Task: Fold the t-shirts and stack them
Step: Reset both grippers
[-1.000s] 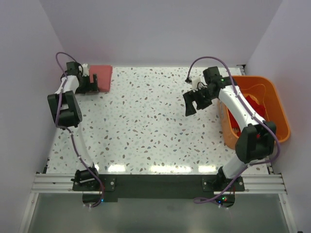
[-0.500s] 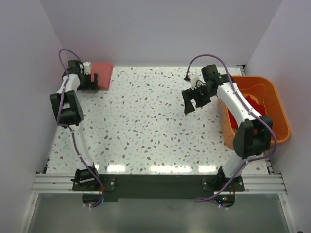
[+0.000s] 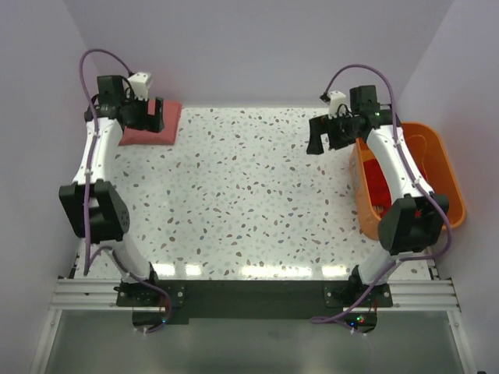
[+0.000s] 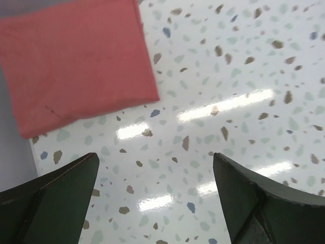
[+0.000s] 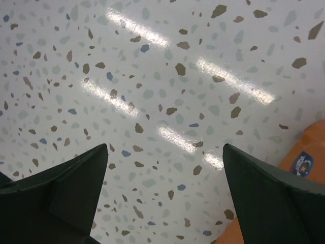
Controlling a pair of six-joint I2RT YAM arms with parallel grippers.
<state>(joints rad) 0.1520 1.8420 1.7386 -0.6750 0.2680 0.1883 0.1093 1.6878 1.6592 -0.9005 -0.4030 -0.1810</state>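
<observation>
A folded salmon-pink t-shirt (image 3: 162, 125) lies in the table's far left corner and fills the upper left of the left wrist view (image 4: 76, 61). My left gripper (image 3: 153, 115) hovers over it, open and empty (image 4: 155, 157). A brighter red t-shirt (image 3: 377, 187) lies bunched inside the orange tub, partly hidden by my right arm. My right gripper (image 3: 320, 134) hangs open above bare table just left of the tub's far end, with nothing between its fingers (image 5: 165, 147).
The orange plastic tub (image 3: 444, 167) stands at the table's right edge; its corner shows in the right wrist view (image 5: 320, 134). Purple walls close in the table at the back and on both sides. Speckled tabletop (image 3: 242, 195) lies between the arms.
My left arm has risen and its gripper lifted over the folded shirt. My right gripper has swung back and right toward the tub and opened a little wider.
</observation>
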